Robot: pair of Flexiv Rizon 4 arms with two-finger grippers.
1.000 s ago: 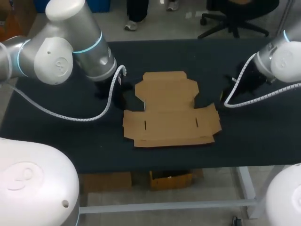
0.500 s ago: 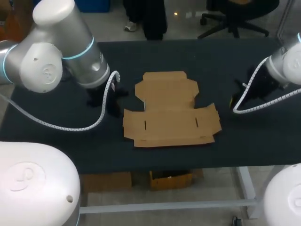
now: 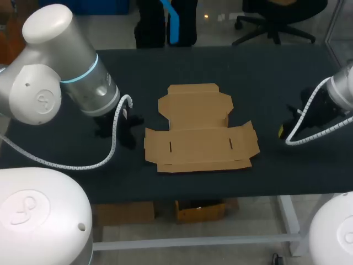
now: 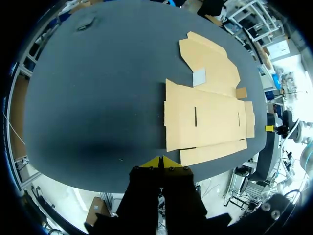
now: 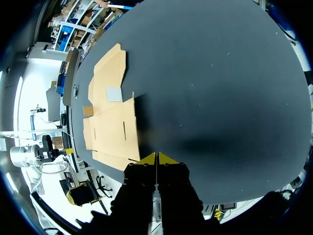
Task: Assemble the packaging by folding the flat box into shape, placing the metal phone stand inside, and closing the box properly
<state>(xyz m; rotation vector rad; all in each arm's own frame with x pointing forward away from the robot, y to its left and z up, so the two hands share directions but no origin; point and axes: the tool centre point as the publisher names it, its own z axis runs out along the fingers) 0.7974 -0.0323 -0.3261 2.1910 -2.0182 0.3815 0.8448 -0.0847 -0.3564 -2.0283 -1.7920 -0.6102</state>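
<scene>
Box [image 3: 201,132]: flat, unfolded, mid-table [image 3: 265,77].
Left gripper [image 4: 161,160]: near the box's left edge, tips pressed together, empty.
Right gripper [image 5: 156,156]: off the box's right edge, tips together, empty.
Grey piece [image 4: 199,77]: at the box's notch, maybe the stand.
Risk: the card lies flush, so closed fingers could push it sliding instead of lifting a flap.

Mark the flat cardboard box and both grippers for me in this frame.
flat cardboard box [image 3: 201,144]: head view, middle of its wide panel with the two slots.
left gripper [image 4: 162,160]: left wrist view, where its yellow tips meet.
right gripper [image 5: 156,156]: right wrist view, where its yellow tips meet.
</scene>
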